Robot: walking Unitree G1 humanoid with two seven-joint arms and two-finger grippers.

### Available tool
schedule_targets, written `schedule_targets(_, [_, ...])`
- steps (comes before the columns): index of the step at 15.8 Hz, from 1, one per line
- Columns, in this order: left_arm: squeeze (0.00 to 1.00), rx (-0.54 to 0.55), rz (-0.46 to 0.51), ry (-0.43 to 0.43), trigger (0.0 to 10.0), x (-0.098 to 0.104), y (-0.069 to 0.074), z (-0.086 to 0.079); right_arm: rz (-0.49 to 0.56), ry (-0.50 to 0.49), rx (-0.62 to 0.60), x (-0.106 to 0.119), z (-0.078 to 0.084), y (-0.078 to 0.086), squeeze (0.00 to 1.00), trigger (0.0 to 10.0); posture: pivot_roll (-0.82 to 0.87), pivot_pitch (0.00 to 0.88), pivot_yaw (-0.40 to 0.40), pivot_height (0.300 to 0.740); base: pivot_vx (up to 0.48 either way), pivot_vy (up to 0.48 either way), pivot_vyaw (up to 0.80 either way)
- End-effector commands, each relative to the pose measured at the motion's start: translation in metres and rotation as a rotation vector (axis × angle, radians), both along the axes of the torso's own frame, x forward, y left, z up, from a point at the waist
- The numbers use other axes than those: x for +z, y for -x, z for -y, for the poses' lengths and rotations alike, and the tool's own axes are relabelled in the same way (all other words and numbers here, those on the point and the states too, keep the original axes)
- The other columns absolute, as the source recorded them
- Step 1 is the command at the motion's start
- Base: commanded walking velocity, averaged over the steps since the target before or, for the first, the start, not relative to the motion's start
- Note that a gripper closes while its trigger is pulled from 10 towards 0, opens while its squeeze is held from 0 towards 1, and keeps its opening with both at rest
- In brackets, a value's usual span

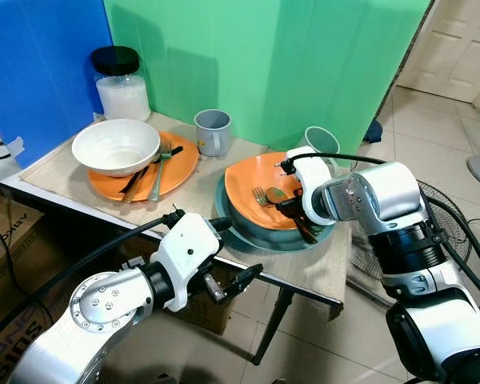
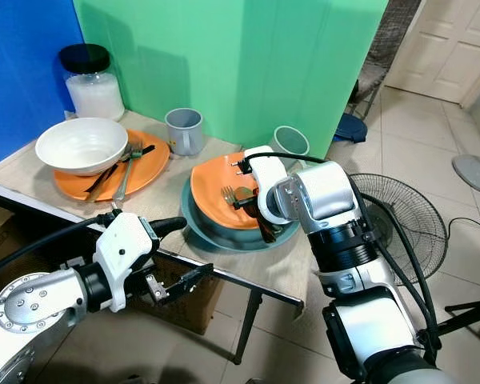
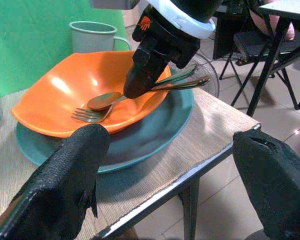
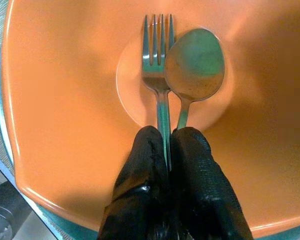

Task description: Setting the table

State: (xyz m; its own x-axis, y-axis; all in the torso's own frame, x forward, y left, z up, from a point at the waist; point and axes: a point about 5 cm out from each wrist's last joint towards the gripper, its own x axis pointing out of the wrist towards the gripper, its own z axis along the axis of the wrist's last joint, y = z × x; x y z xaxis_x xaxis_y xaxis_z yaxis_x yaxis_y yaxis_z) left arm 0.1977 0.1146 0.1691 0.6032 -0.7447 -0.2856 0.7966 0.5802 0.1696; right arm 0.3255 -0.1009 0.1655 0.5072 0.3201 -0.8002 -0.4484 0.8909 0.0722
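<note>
An orange bowl sits on a teal plate on the table's right part. A fork and a spoon lie side by side, their heads in the bowl's middle. My right gripper is shut on their handles just above the bowl; from the head it is seen at the bowl's right side. The left gripper hangs open near the table's front edge, higher than its top, nothing between its fingers.
At the left, a white bowl rests on an orange plate with cutlery beside it. A grey mug, a pale green mug and a black-lidded jar stand behind. A fan is on the floor at right.
</note>
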Motion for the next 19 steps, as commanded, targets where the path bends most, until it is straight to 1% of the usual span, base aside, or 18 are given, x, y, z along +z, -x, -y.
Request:
schedule_targets(1, [0.00, -0.003, 0.005, -0.010, 10.0, 0.000, 0.001, 0.000, -0.053, -0.011, -0.002, -0.010, 0.000, 0.005, 0.00, 0.0, -0.06, 0.000, -0.094, 0.740, 0.000, 0.000, 0.00])
schedule_targets(2, [0.00, -0.003, 0.005, -0.010, 10.0, 0.000, 0.001, 0.000, -0.049, -0.016, 0.000, -0.008, 0.000, 0.005, 0.00, 0.0, -0.06, 0.000, -0.094, 0.740, 0.000, 0.000, 0.00])
schedule_targets(3, [0.00, -0.003, 0.006, -0.014, 10.0, 0.001, 0.002, -0.001, -0.029, -0.051, 0.011, -0.001, -0.001, 0.006, 0.00, 0.0, -0.06, 0.000, -0.091, 0.740, 0.000, 0.000, 0.00])
schedule_targets(5, [0.00, -0.004, 0.008, -0.014, 10.0, 0.002, 0.003, -0.002, -0.011, -0.085, 0.029, 0.009, -0.001, 0.009, 0.00, 0.0, -0.06, 0.000, -0.090, 0.740, 0.000, 0.000, 0.00])
schedule_targets(8, [0.00, -0.004, 0.011, -0.012, 10.0, 0.003, 0.003, -0.003, 0.016, -0.116, 0.043, 0.022, 0.002, 0.010, 0.00, 0.0, -0.06, 0.000, -0.084, 0.740, 0.000, 0.000, 0.00])
schedule_targets(9, [0.00, -0.006, 0.010, -0.011, 10.0, 0.003, 0.003, -0.002, 0.042, -0.126, 0.046, 0.027, 0.004, 0.009, 0.00, 0.0, -0.07, 0.000, -0.083, 0.740, 0.000, 0.000, 0.00])
schedule_targets(10, [0.00, -0.007, 0.010, -0.011, 10.0, 0.003, 0.003, -0.002, 0.051, -0.129, 0.048, 0.028, 0.004, 0.009, 0.00, 0.0, -0.07, 0.000, -0.083, 0.740, 0.000, 0.000, 0.00])
schedule_targets(11, [0.00, -0.006, 0.011, -0.011, 10.0, 0.002, 0.002, -0.002, 0.100, -0.162, 0.052, 0.033, 0.003, 0.008, 0.00, 0.0, -0.07, 0.000, -0.081, 0.740, 0.000, 0.000, 0.00])
schedule_targets(12, [0.00, -0.006, 0.011, -0.011, 10.0, 0.002, 0.001, -0.002, 0.103, -0.159, 0.054, 0.034, 0.003, 0.008, 0.00, 0.0, -0.07, 0.000, -0.081, 0.740, 0.000, 0.000, 0.00])
schedule_targets(13, [0.00, -0.006, 0.012, -0.011, 10.0, 0.003, 0.001, -0.002, 0.139, -0.170, 0.062, 0.036, 0.002, 0.007, 0.00, 0.0, -0.07, 0.000, -0.081, 0.740, 0.000, 0.000, 0.00])
schedule_targets(14, [0.00, -0.007, 0.013, -0.010, 10.0, 0.003, 0.001, -0.002, 0.148, -0.175, 0.064, 0.037, 0.001, 0.007, 0.00, 0.0, -0.07, 0.000, -0.081, 0.740, 0.000, 0.000, 0.00])
schedule_targets(15, [0.00, -0.003, 0.014, -0.009, 10.0, 0.003, 0.001, -0.002, 0.178, -0.189, 0.067, 0.038, 0.001, 0.007, 0.00, 0.0, -0.06, 0.004, -0.080, 0.740, 0.000, 0.000, 0.00])
schedule_targets(17, [0.00, 0.020, 0.022, -0.007, 10.0, 0.003, 0.000, -0.004, 0.302, -0.226, 0.074, 0.041, 0.001, 0.004, 0.00, 0.0, -0.06, 0.007, -0.075, 0.740, 0.000, 0.000, 0.00])
schedule_targets(18, [0.00, 0.026, 0.024, -0.005, 10.0, 0.002, -0.001, -0.004, 0.313, -0.235, 0.076, 0.040, 0.002, 0.005, 0.00, 0.0, -0.06, 0.007, -0.075, 0.740, 0.000, 0.000, 0.00])
schedule_targets(19, [0.00, 0.045, 0.030, -0.005, 10.0, 0.002, -0.001, -0.005, 0.354, -0.270, 0.078, 0.032, 0.003, 0.008, 0.00, 0.0, -0.06, 0.010, -0.070, 0.740, 0.000, 0.000, 0.00])
